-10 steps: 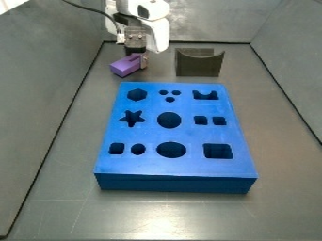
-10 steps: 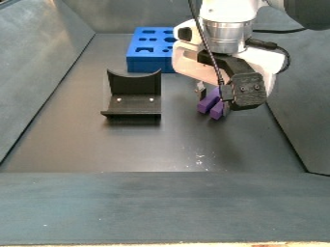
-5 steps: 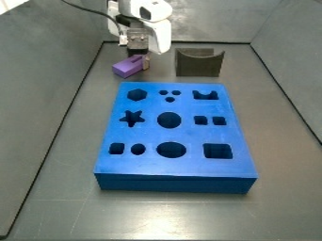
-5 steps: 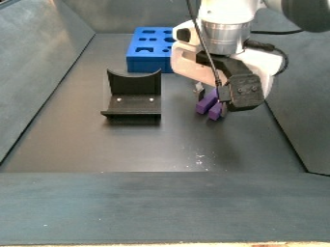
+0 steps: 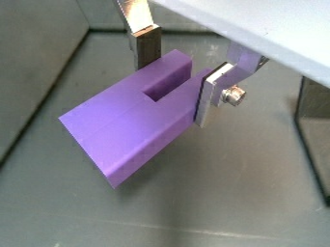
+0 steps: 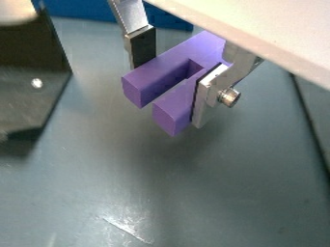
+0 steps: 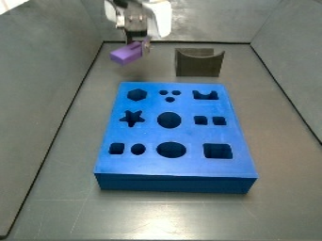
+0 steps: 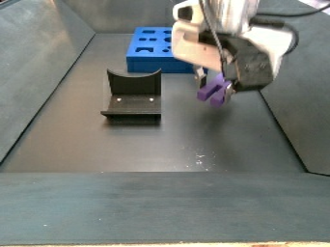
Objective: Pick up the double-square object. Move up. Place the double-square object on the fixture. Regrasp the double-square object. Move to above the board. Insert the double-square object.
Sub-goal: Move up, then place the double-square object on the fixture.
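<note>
A: Where do we find the small light-purple stepped block (image 5: 135, 125)?

B: We see it clamped in the pincer (image 5: 178, 69); in both wrist views a silver finger plate (image 6: 211, 96) presses each side of its notched end; in both side views it hangs clear of the dark worktop (image 8: 154, 145).

A: And its neighbours?

B: In a side view it hangs near the dark olive-grey open-topped fixture (image 7: 198, 62), beyond the flat bright-blue board (image 7: 174, 132).

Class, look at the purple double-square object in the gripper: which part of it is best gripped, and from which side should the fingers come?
Grip the notched end of the double-square object, from above. The gripper already holds it that way, lifted off the floor: its fingers clamp the two flat parallel side faces there, and the other end sticks out free to the side.
</note>
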### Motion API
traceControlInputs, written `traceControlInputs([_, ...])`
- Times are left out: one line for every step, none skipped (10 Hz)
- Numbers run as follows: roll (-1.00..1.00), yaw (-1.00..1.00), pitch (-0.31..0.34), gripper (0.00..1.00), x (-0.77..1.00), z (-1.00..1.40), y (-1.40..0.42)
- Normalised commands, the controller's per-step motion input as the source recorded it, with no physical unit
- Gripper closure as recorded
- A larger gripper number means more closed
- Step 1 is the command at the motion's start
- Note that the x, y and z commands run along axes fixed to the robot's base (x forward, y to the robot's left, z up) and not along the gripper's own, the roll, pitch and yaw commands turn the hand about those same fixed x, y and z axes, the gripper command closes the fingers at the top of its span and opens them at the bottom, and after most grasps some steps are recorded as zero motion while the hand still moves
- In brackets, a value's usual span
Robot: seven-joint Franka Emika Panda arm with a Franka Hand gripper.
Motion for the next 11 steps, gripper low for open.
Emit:
traceControlInputs([-0.01, -0.01, 0.038, 1.0, -0.02, 0.45, 0.0])
traceControlInputs([-0.01, -0.01, 0.038, 1.0, -0.02, 0.25, 0.0])
traceControlInputs([0.0, 0.0, 0.0, 1.0, 0.0, 1.0, 0.0])
traceControlInputs([0.0, 0.0, -0.007, 1.0, 0.01, 1.0, 0.0])
traceControlInputs([0.0, 0.0, 0.014, 1.0, 0.0, 1.0, 0.0])
traceControlInputs([-0.01, -0.01, 0.022, 1.0, -0.01, 1.0, 0.0])
traceControlInputs([-0.01, -0.01, 0.029, 1.0, -0.01, 1.0, 0.0])
traceControlInputs([-0.01, -0.01, 0.033, 1.0, -0.01, 1.0, -0.01])
traceControlInputs([-0.01, -0.01, 0.04, 1.0, -0.01, 0.94, -0.01])
traceControlInputs([-0.01, -0.01, 0.043, 1.0, -0.01, 0.83, -0.01])
traceControlInputs([-0.02, -0.02, 0.058, 1.0, 0.0, 0.57, 0.0])
